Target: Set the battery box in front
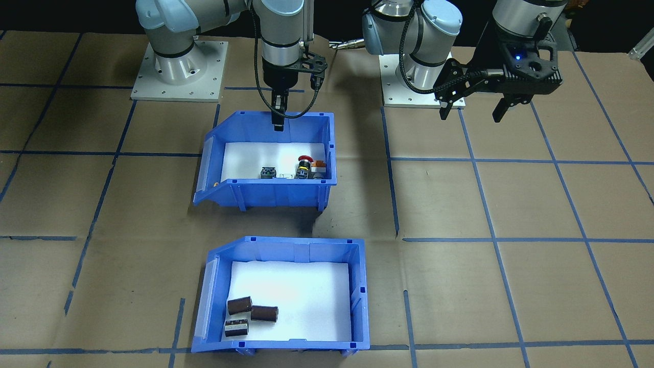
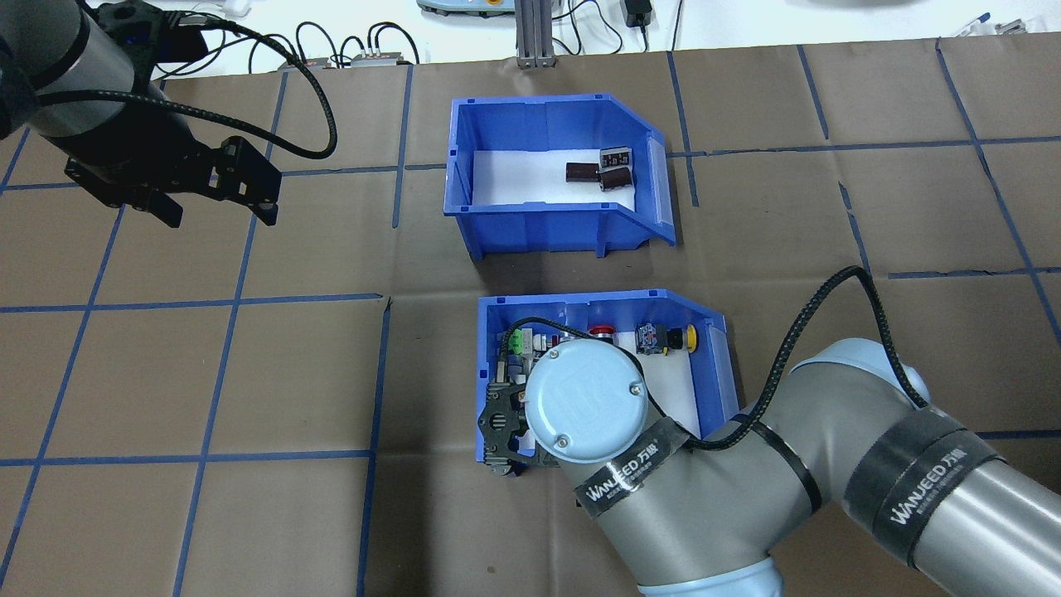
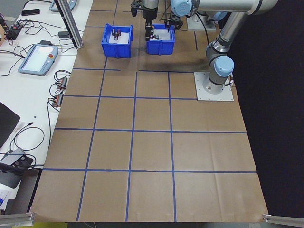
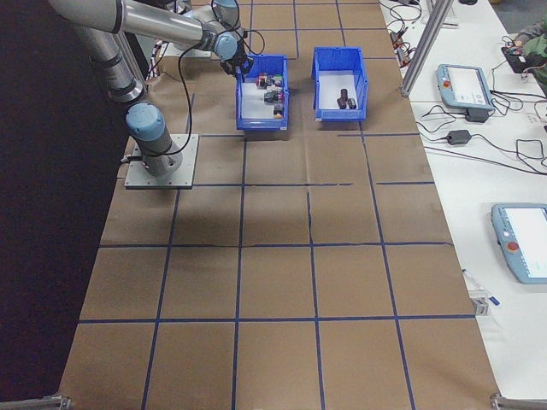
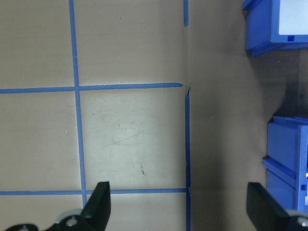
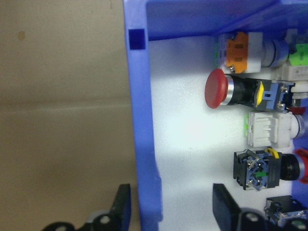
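Straddling the near wall of the switch bin (image 2: 713, 373), the right gripper (image 6: 166, 211) has its jaws parted, one finger outside the wall and one inside over the white liner, with a gap on each side of the wall. A red push-button (image 6: 215, 88) and other switches lie just ahead of it in the wrist view. Off to the robot's left, the left gripper (image 2: 217, 207) hangs above bare brown paper (image 5: 130, 139) with its jaws wide apart and nothing between them. Beyond the switch bin, apart from it across a strip of table, sits the battery box (image 2: 506, 124), its three dark cells (image 2: 603, 170) clustered toward the sloped side on the white foam.
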